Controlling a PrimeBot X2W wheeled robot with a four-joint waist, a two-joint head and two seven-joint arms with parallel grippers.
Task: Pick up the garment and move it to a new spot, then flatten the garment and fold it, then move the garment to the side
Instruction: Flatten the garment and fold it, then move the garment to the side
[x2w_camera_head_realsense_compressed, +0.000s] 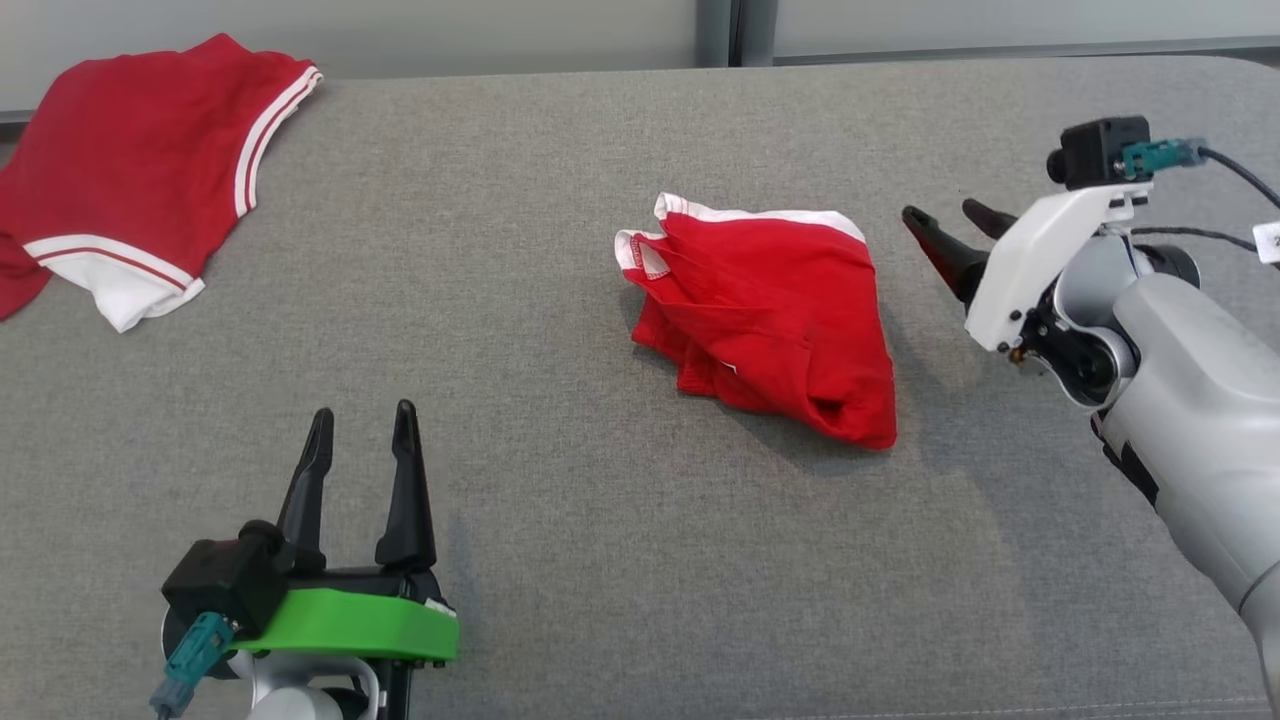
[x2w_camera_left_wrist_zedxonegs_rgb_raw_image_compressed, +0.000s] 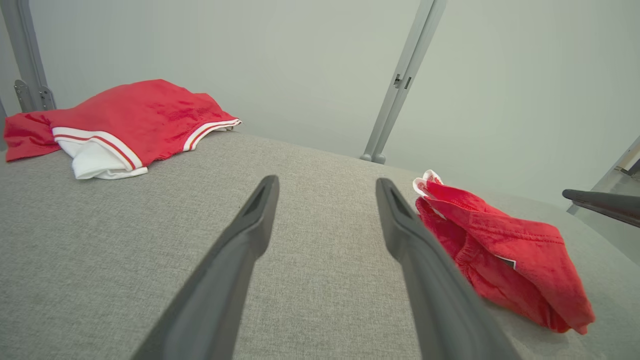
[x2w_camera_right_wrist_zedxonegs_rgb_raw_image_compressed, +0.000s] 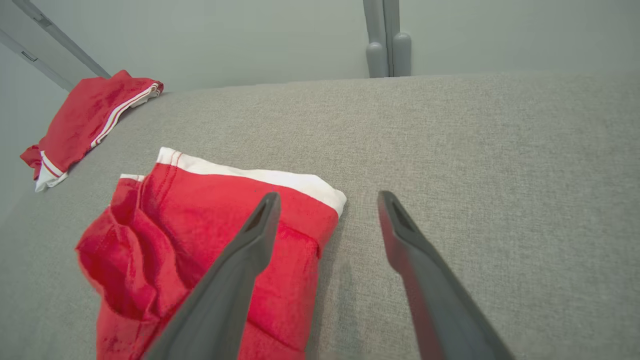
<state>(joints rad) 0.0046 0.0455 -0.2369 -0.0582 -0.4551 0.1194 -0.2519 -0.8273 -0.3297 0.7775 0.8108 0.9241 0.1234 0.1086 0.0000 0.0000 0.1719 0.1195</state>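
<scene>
Right hand (x2w_camera_head_realsense_compressed: 940, 208) is hanging just right of the garment (x2w_camera_head_realsense_compressed: 770, 320), its two dark fingers standing wide apart and gripping nothing. Its tips are pointing left toward the cloth's far right corner. Seen from the right wrist, one finger is crossing in front of the red cloth while the other is sitting over bare bench (x2w_camera_head_realsense_compressed: 560, 560); whether either tip is touching anything I cannot tell. Left hand (x2w_camera_head_realsense_compressed: 364, 410) is hovering at the near left, fingers likewise spread and empty, pointing toward the far side, well apart from the garment.

The garment is lying folded into a compact red bundle around the middle of the bench, a little right of centre. A white band is running along its far edge, a white-trimmed corner is sticking out at its far left, and its near right end is tapering to a point. A second garment (x2w_camera_head_realsense_compressed: 140, 170), red with white stripes and a white cuff, is lying at the far left corner, well apart from both hands. A pale wall and a grey post (x2w_camera_head_realsense_compressed: 715, 30) are standing beyond the far edge.
</scene>
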